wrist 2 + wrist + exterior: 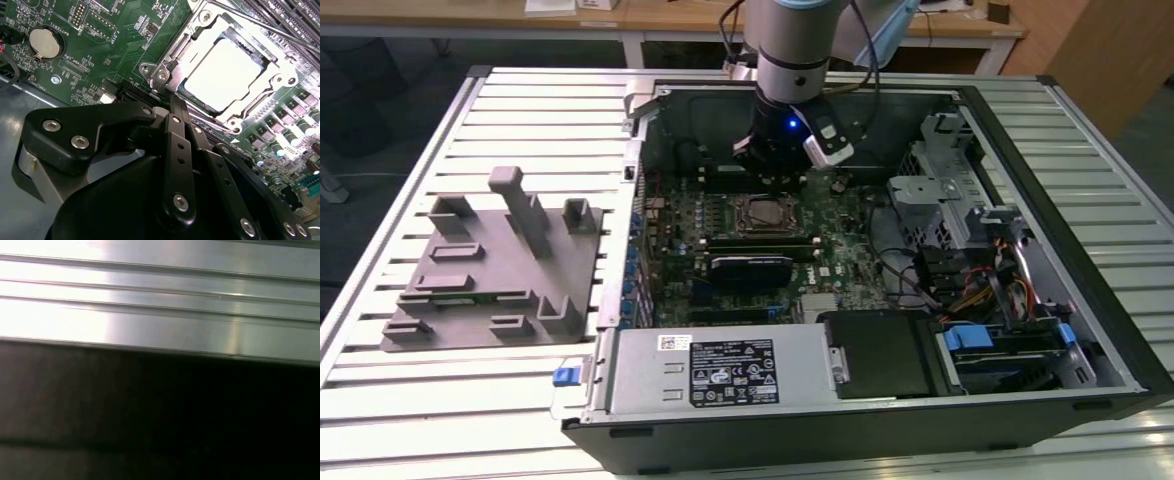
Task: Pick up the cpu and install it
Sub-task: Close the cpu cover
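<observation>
The cpu (225, 75), a bright silvery-white square, lies flat inside the metal socket frame (165, 72) on the green motherboard (125, 30). In the exterior view the cpu (765, 213) sits mid-board inside the open computer case (1107, 330). My gripper (169, 100) hangs just beside the frame's edge, black links converging to a point, shut with nothing in it. From the exterior view the gripper (774, 178) stands over the board just behind the socket, under the arm's wrist.
A grey moulded fixture (494, 265) rests on the slatted table (400, 400) on the exterior view's left. Inside the case are a power supply (720, 370), a drive cage (947, 175) and cables (974, 290). A coin battery (45, 42) sits on the board.
</observation>
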Robot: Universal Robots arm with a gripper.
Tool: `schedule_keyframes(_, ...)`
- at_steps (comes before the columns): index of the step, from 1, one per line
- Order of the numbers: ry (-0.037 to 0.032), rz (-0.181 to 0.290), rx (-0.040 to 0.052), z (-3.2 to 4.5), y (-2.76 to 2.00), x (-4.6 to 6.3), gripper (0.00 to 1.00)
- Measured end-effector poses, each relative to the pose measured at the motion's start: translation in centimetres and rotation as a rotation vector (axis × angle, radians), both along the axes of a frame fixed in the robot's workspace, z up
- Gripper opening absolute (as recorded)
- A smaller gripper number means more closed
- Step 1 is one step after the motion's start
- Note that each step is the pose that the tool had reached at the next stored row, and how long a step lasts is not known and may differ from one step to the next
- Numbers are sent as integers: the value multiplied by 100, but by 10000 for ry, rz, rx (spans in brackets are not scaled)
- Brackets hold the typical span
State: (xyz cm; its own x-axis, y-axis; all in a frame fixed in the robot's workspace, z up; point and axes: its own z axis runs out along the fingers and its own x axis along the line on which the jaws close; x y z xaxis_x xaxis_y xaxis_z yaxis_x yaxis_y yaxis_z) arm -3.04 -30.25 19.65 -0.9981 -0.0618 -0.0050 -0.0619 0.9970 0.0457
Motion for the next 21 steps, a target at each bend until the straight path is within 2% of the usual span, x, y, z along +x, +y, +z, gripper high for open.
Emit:
schedule_keyframes(10, -2, 0, 1, 30, 1, 0, 11)
schedule_keyframes(12, -1, 0, -49, 30, 0, 0, 11)
schedule_keyframes(17, 0, 0, -249, 16, 0, 0, 11)
schedule_keyframes(21, 3, 0, -304, 2, 0, 0, 11)
